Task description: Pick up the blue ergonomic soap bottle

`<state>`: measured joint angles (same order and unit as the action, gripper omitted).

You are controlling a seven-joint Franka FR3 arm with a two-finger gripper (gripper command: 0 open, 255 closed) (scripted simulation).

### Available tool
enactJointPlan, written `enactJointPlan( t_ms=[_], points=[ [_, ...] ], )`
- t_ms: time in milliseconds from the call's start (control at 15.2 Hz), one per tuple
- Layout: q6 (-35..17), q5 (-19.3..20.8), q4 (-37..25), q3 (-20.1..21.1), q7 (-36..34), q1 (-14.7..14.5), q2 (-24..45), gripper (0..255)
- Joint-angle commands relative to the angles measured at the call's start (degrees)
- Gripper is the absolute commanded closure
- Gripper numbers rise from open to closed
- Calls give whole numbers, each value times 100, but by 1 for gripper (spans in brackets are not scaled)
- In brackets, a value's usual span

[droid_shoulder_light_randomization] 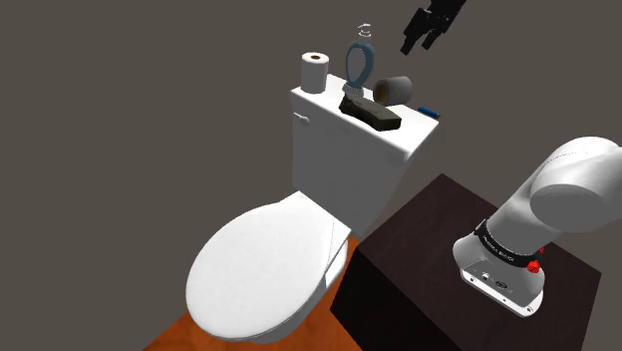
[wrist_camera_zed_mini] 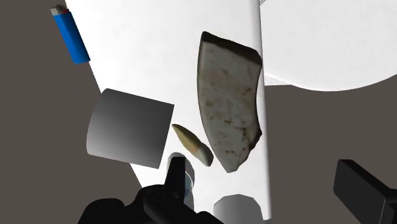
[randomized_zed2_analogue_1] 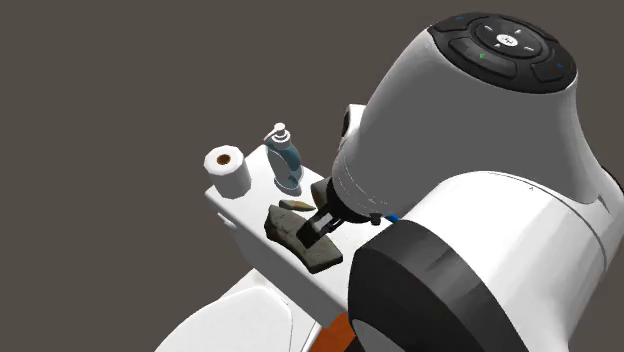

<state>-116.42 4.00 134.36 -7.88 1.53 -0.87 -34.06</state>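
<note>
Plainly, the black two-finger gripper (droid_shoulder_light_randomization: pixel 418 46) has its fingers apart and empty. Below them, a little aside, the blue ring-shaped soap bottle (droid_shoulder_light_randomization: pixel 360 58) stands upright on the white toilet tank (droid_shoulder_light_randomization: pixel 329 140). It is probably light, rigid and slick, so pinch the ring's flat sides beneath the pump.

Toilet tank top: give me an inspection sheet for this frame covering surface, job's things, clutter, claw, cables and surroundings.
Surface: white toilet tank lid, things spread along it.
Job's things: blue ring-shaped soap bottle with a pump, upright beside the white toilet paper roll; not held.
Clutter: grey cylinder lying on its side; dark rough stone-like slab; small tan sliver; blue lighter.
Claw: black claw open, above the tank, touching nothing.
Cables: nothing seen.
Surroundings: closed white toilet seat lid; dark box stand; orange-brown floor; plain grey-brown wall.
</note>
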Motion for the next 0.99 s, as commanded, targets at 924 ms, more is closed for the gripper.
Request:
enactJointPlan(
  t_ms=[924],
  points=[
    [-2177, -1529, -1815, -1125, 1927, -351, 3172, 0]
  ],
)
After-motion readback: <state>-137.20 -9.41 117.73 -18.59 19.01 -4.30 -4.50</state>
